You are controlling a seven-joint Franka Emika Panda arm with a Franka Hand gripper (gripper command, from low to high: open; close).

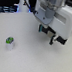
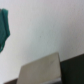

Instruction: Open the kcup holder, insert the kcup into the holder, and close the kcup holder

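The kcup (image 1: 10,42), a small white pod with a green top, stands upright on the white table (image 1: 31,58) toward the exterior view's left. My gripper (image 1: 47,34) hangs above the table well to the exterior view's right of the kcup and farther back. Its two dark fingertips stand apart with nothing between them. The kcup holder is not in view in either frame. The wrist view is blurred and shows no fingers.
Dark equipment and cables (image 1: 10,8) line the table's back edge at the exterior view's left. The wrist view shows a blurred teal shape (image 2: 4,27) and a grey-beige flat block (image 2: 42,70) over the pale surface.
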